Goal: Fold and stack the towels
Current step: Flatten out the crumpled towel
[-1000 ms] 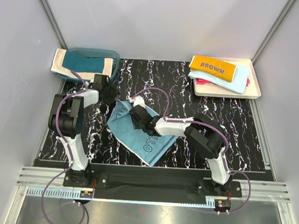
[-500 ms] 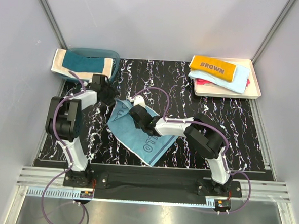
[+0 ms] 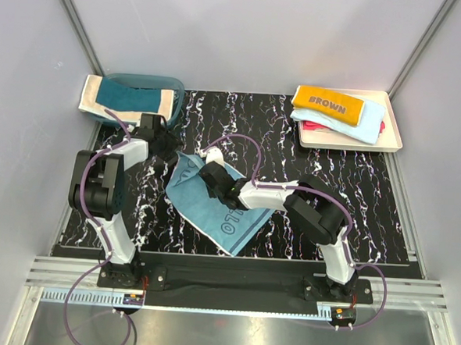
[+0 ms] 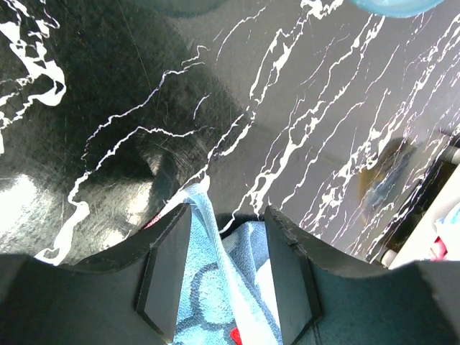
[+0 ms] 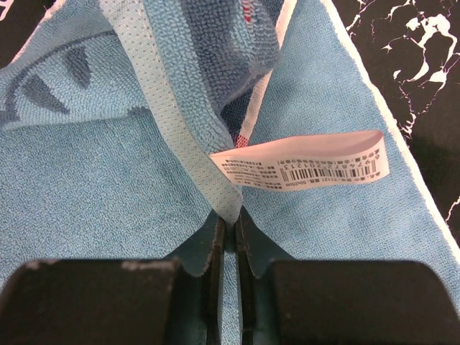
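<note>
Top external view — dusty blue square terry towel (image 3: 222,211) lies rumpled left of centre on the black white-veined tabletop (image 3: 332,171), long axis running far-left to near-right. Right hand (image 5: 228,219) sits over its far part, fingers pressed together on a raised hem fold. Left hand (image 4: 226,223) — fingers apart — straddles the far-left corner.

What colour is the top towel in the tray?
The top towel is orange-yellow with brown lettering, best seen in the top external view.

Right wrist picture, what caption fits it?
Right pincer pinches an edge of the blue towel, beside its white label.
</note>
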